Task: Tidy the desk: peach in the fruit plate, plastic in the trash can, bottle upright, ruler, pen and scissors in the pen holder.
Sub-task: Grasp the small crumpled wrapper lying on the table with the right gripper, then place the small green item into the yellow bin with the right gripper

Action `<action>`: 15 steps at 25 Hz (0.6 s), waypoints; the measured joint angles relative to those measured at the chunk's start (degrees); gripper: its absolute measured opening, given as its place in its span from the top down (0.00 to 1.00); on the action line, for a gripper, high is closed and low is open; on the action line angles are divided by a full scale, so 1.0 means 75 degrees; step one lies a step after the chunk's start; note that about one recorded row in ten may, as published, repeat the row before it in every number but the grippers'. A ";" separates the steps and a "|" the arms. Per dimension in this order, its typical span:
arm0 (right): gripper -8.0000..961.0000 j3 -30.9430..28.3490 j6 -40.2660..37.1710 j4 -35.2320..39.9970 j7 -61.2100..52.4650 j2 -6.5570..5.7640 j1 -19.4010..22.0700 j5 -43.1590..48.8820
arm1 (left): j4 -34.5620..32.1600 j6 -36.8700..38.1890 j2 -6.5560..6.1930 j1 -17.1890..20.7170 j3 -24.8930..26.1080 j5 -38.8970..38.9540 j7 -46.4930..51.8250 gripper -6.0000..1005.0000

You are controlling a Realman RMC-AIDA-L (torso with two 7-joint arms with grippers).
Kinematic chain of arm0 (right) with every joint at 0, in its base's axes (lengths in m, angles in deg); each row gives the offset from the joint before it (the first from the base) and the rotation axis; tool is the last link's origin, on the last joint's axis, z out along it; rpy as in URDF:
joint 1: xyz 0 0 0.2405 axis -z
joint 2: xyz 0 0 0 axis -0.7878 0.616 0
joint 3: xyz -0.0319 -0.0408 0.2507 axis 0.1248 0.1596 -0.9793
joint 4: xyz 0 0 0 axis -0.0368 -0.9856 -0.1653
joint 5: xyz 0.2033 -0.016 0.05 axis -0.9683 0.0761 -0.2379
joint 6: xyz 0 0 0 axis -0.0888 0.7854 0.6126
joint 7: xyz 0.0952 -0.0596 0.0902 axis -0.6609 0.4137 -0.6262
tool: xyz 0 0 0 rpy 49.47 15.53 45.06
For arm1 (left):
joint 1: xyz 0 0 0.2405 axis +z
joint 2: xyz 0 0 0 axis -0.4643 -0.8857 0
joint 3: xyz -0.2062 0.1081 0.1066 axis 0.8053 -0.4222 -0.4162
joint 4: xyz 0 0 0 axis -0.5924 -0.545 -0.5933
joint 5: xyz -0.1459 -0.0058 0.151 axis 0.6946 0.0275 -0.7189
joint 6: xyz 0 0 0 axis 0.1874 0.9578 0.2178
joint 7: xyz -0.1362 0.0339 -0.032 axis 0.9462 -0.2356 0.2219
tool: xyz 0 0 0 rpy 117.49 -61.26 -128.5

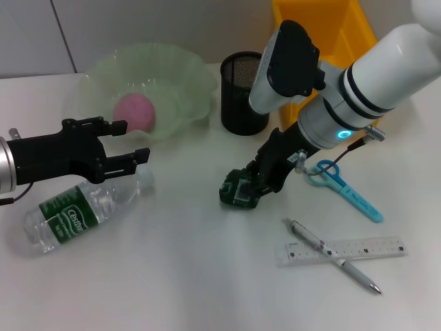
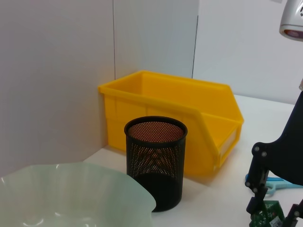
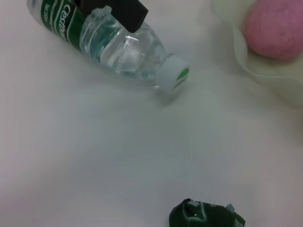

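Observation:
The pink peach [image 1: 134,110] lies in the pale green fruit plate [image 1: 186,76]. On its side at the front left lies a clear bottle [image 1: 83,210] with a green label. Just above its neck, my left gripper [image 1: 131,143] is open. The crumpled green plastic [image 1: 238,191] rests mid-table, and my right gripper [image 1: 252,183] is lowered onto it. Its black fingers [image 2: 257,182] stand apart on either side of the plastic [image 2: 268,215]. The right wrist view shows the bottle [image 3: 109,40], the peach [image 3: 277,28] and the plastic [image 3: 206,217]. Blue scissors [image 1: 344,189], ruler [image 1: 344,250] and pen [image 1: 334,256] lie at the right.
The black mesh pen holder [image 1: 242,93] stands behind the plastic, with the yellow trash can [image 1: 324,27] behind it to the right. The pen lies across the ruler near the front edge.

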 joint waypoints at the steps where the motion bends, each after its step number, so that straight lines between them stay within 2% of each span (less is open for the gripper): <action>1: 0.49 0.0022 0.0013 -0.0003 -0.0040 -0.0002 -0.0004 0.0000 | 0.0000 -0.0007 0.0000 -0.0001 0.0000 -0.0005 0.0000 0.30; 11: 0.63 0.0031 0.0037 -0.0095 -0.0223 -0.0007 -0.0078 0.0000 | 0.0008 -0.0091 0.0000 -0.0015 -0.0001 -0.0035 0.0000 0.30; 15: 0.63 0.0034 0.0096 -0.0104 -0.0283 -0.0007 -0.0084 0.0000 | 0.0012 -0.0093 0.0000 -0.0014 -0.0001 -0.0035 0.0000 0.30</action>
